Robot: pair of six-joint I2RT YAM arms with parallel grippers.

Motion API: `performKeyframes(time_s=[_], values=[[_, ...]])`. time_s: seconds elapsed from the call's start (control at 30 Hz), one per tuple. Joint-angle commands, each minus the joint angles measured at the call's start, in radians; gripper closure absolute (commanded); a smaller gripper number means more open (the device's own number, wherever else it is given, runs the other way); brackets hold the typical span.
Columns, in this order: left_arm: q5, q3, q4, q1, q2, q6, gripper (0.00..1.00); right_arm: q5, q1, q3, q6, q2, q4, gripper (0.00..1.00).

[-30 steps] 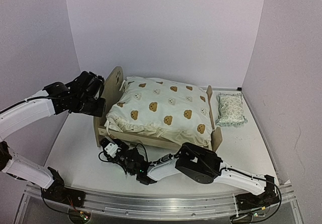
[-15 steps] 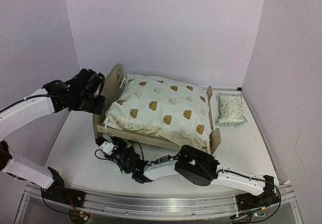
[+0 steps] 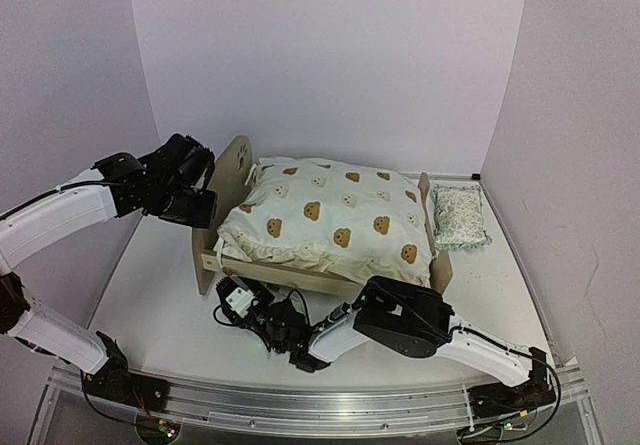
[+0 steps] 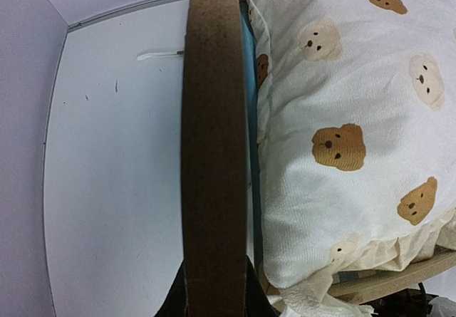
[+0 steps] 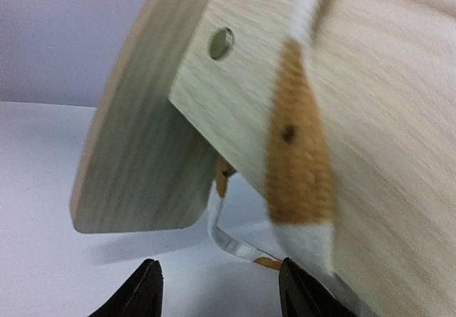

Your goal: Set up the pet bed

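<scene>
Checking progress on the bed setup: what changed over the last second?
The pet bed slid right, its footboard now nearer the green pillow. The right gripper moved right beside the side rail, open. The left gripper stayed clamped on the headboard; pillow unmoved.

Bed [image 3: 207, 263] is pale plywood, quilt [image 3: 330, 220] cream with tan and white bear faces, pillow [image 3: 458, 217] at 3 o'clock speckled green, table [image 3: 150, 295] white.

Noted: mattress [image 4: 248, 82] of the pet bed [image 3: 232, 175] almost wholly covered by quilt [image 3: 330, 220]. Right wrist view blurred. On left end effector [image 4: 214, 299] and right end effector [image 5: 221, 288], fingers cropped at bottom edge.
</scene>
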Motion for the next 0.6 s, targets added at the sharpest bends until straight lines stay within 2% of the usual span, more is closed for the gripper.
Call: performKeyframes(time_s=[0.0, 0.17, 0.3, 0.57], values=[[0.019, 0.130, 0.065, -0.014, -0.038, -0.008, 1.00, 0.035, -0.029, -0.079, 0.050, -0.099, 0.020, 0.46], [0.032, 0.137, 0.065, -0.014, -0.040, -0.012, 1.00, -0.005, -0.030, 0.006, -0.023, -0.052, 0.022, 0.54], [0.029, 0.147, 0.055, -0.014, -0.038, -0.009, 1.00, -0.101, -0.029, 0.048, -0.010, -0.014, 0.022, 0.53], [0.038, 0.151, 0.049, -0.014, -0.039, -0.011, 1.00, -0.193, -0.049, 0.093, 0.036, 0.009, 0.020, 0.51]])
